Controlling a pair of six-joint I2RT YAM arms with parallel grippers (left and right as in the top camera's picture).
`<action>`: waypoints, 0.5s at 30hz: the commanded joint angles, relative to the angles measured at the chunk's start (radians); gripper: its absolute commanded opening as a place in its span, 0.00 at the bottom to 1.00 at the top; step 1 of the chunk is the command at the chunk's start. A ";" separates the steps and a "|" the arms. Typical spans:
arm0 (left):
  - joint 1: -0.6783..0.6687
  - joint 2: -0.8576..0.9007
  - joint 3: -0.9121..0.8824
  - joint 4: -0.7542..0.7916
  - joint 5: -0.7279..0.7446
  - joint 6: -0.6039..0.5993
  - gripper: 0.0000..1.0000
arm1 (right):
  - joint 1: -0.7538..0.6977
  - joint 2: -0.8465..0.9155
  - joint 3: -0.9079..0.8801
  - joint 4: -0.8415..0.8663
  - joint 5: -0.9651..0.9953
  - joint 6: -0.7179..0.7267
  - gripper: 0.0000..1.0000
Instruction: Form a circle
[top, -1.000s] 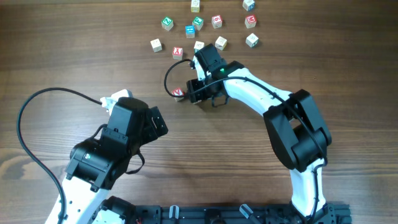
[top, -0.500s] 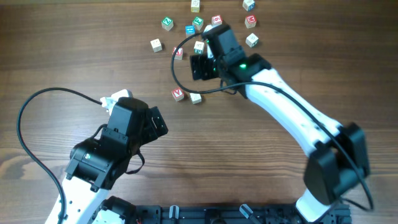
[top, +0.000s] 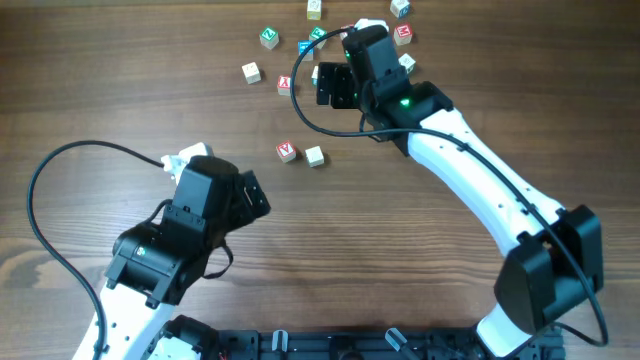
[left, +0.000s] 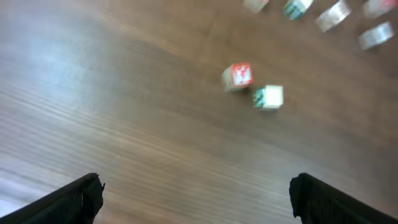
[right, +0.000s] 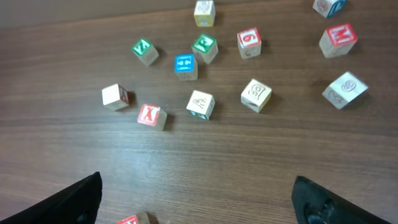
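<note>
Wooden table (top: 120, 80), overhead and wrist views. A loose spread of mixed-colour letter cubes (right: 200, 104) lies along the far side. The circle (left: 238, 76) lies well apart from that spread, nearer the arms. It consists so far of a red-printed cube (top: 287, 151) and a pale cube (top: 315, 156) just beside it. The gap between the groups probably keeps the growing figure distinct from the supply. With two cubes placed, no ring shape is readable yet.

The right gripper (top: 333, 85) hovers over the near edge of the spread. Its jaws are wide apart with nothing between them, a posture suited to selecting another cube. The red X cube (right: 151, 116) is a plausible candidate, as it stands alone at the spread's near edge.

The left gripper (left: 196, 193) is parked at the near left, jaws likewise spread and empty. It is apparently held back so the right arm can work unobstructed.
</note>
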 joint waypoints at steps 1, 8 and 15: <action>0.008 0.000 -0.006 0.112 -0.050 0.013 1.00 | 0.000 0.071 0.006 -0.014 0.022 0.025 0.99; 0.008 0.036 -0.006 0.390 -0.263 0.009 1.00 | -0.078 0.132 0.006 0.004 0.022 0.109 0.99; 0.052 0.305 0.001 0.764 -0.217 0.264 1.00 | -0.237 0.132 0.006 -0.071 0.022 0.105 0.99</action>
